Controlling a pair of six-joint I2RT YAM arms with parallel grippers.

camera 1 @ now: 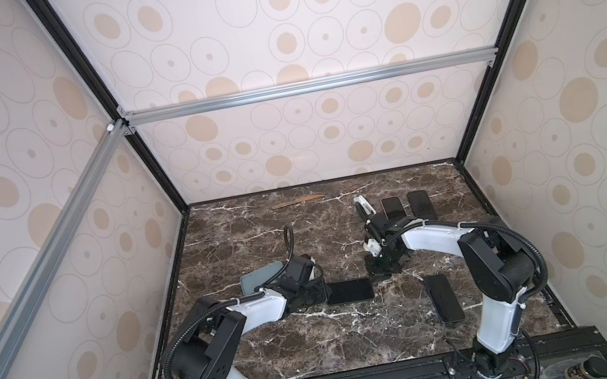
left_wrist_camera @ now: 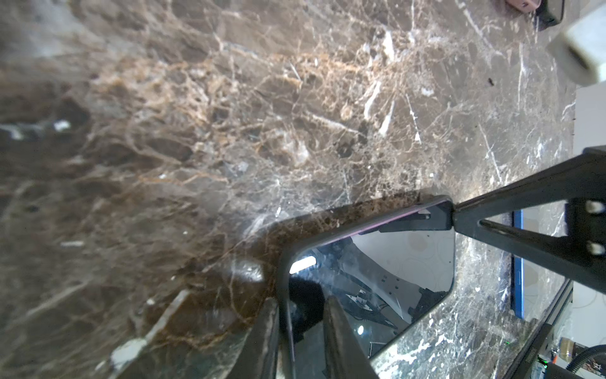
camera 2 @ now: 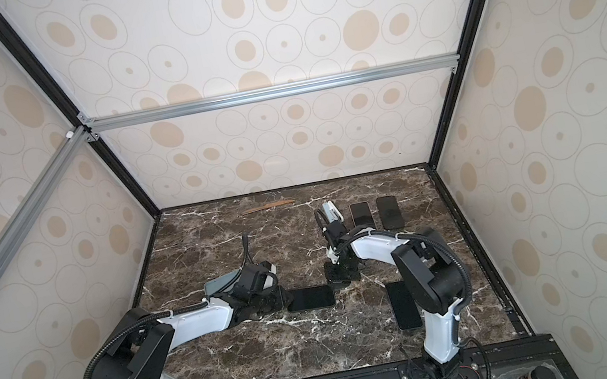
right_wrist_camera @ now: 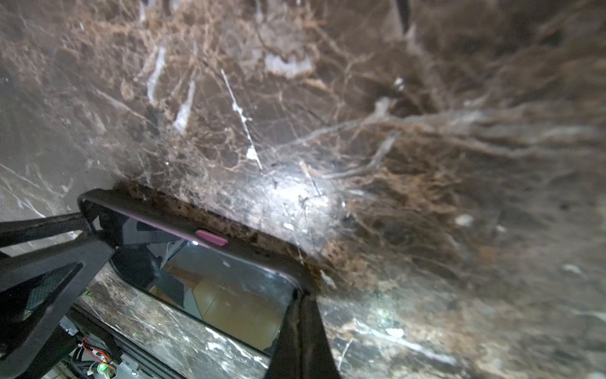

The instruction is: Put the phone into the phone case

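Observation:
The phone (camera 1: 349, 291) lies flat, screen up, mid-table in both top views. The wrist views show its glossy screen (left_wrist_camera: 393, 262) and pink side button (right_wrist_camera: 211, 237) inside the dark phone case (left_wrist_camera: 328, 226), whose rim (right_wrist_camera: 164, 213) runs round it. My left gripper (left_wrist_camera: 301, 300) is at the phone's left short end (camera 1: 322, 292), shut on the case there. One finger is outside the rim and the other rests on the screen. My right gripper (right_wrist_camera: 300, 295) is shut with nothing between its fingers. Its tip (camera 1: 375, 272) presses on the far right corner of the case.
Two dark phones (camera 1: 393, 207) (camera 1: 422, 205) lie at the back right and another (camera 1: 443, 298) at the front right beside my right arm. A blue-grey case (camera 1: 262, 277) lies behind my left wrist. A thin wooden stick (camera 1: 297, 201) rests by the back wall.

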